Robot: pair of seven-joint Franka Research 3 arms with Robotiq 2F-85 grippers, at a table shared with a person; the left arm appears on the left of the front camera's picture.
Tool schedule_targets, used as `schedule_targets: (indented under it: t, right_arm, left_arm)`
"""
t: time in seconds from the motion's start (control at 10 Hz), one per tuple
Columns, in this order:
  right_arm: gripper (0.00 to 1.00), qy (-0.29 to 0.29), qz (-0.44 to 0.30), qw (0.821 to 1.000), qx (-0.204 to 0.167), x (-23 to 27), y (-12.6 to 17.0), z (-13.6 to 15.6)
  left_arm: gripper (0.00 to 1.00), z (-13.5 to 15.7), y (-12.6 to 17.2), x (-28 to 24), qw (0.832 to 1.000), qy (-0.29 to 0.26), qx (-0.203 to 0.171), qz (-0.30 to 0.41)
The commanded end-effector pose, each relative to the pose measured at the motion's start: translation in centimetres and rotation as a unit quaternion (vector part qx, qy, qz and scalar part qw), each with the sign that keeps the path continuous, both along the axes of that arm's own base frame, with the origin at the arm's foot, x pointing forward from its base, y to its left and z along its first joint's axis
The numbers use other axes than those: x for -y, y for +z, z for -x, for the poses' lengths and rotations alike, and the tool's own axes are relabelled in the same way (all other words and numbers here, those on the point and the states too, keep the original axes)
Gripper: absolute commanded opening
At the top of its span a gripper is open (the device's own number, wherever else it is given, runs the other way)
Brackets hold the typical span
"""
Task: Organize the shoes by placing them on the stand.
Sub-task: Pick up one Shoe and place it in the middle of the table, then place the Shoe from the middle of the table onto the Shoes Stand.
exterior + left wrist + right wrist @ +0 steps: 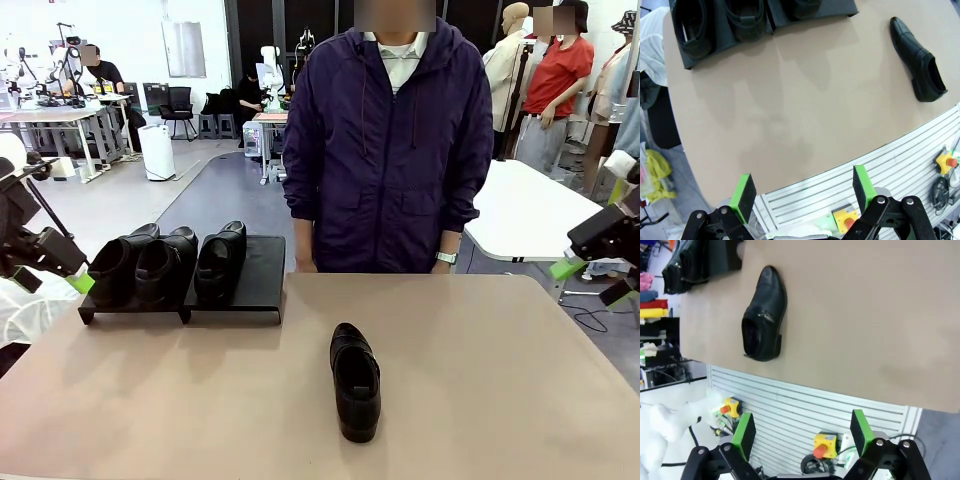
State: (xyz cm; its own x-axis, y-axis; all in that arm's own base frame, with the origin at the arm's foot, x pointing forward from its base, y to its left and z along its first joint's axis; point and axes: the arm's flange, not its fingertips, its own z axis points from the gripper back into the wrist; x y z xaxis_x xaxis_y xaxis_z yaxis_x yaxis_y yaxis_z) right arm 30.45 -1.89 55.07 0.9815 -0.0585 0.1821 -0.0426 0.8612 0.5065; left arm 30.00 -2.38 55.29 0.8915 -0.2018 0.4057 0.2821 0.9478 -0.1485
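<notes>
Three black shoes (165,262) stand side by side on the low black stand (262,272) at the table's far left. A fourth shoe (356,381) lies alone on the tan table near the middle, toe towards the far edge. My left gripper (52,281) hovers open at the left edge, beside the stand's left end. My right gripper (592,280) hangs open off the table's right side. The left wrist view has the left gripper (803,187) open above the near edge, the stand (840,7) and lone shoe (917,60) beyond. The right gripper (802,433) is open, the lone shoe (764,315) ahead.
A person in a purple jacket (385,150) stands at the table's far edge, to the right of the stand. The stand's right end is bare. A slatted panel with a yellow stop button (846,218) runs below the near table edge (840,165).
</notes>
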Motion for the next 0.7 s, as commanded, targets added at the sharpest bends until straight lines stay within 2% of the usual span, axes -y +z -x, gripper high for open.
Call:
schedule_targets:
  t: [0.0, 0.6]
  right_arm:
    - [1.0, 0.024, -0.02, 0.999, -0.017, -0.37, 0.55, -0.61]
    - [1.0, 0.024, -0.02, 0.999, -0.017, -0.37, 0.55, -0.61]
  left_arm:
    - [1.0, -0.05, 0.21, -0.24, 1.0, -0.007, -0.003, -0.004]
    - [1.0, -0.05, 0.21, -0.24, 1.0, -0.007, -0.003, -0.004]
